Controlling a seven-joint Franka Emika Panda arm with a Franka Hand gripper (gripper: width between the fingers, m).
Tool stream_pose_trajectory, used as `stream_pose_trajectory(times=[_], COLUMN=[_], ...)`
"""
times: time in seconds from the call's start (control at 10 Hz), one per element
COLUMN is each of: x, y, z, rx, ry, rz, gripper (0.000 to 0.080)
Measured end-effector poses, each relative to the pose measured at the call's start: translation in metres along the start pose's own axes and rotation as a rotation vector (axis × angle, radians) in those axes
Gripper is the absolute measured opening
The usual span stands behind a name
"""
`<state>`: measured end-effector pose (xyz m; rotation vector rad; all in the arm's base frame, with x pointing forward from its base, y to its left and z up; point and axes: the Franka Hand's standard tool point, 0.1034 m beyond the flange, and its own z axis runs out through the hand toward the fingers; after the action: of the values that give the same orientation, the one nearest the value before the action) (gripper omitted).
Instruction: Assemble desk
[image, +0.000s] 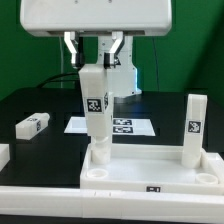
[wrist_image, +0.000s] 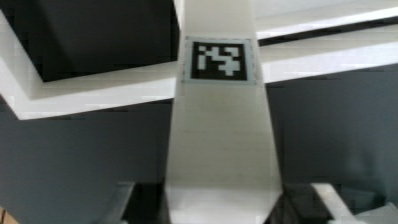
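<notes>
My gripper (image: 95, 62) is shut on the upper end of a white square-section leg (image: 95, 105) and holds it upright. The leg carries a black-and-white tag, and its lower end hangs in the air above the desk top (image: 150, 172) on the exterior view's left. In the wrist view the leg (wrist_image: 222, 130) runs out from between the fingers (wrist_image: 329, 200) of the gripper (wrist_image: 226, 198) toward the desk top's rim (wrist_image: 89, 98). A second leg (image: 193, 125) stands upright at the desk top's corner on the exterior view's right.
A loose leg (image: 33, 124) lies on the black table at the exterior view's left. Another white piece (image: 3, 155) shows at that edge. The marker board (image: 120, 127) lies flat behind the desk top. The arm's white housing hangs overhead.
</notes>
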<state>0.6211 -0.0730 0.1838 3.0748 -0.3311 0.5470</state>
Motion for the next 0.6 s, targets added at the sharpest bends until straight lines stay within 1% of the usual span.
stream_pose_trajectory(times=[0.1,0.3,0.4,0.5,0.6], x=[0.000,0.000,0.002,0.003,0.001], y=[0.002,-0.002,-0.024,-0.055,-0.076], z=[0.001,0.001,-0.001,-0.004,-0.006], rx=[-0.002,-0.002,0.001,0.020,0.032], ry=[-0.001,-0.002,0.003,0.011,0.013], rz=[0.003,-0.002,-0.024,-0.051,-0.040], gripper=[0.0284,0.0284,0.0284,0.0284,0.0284])
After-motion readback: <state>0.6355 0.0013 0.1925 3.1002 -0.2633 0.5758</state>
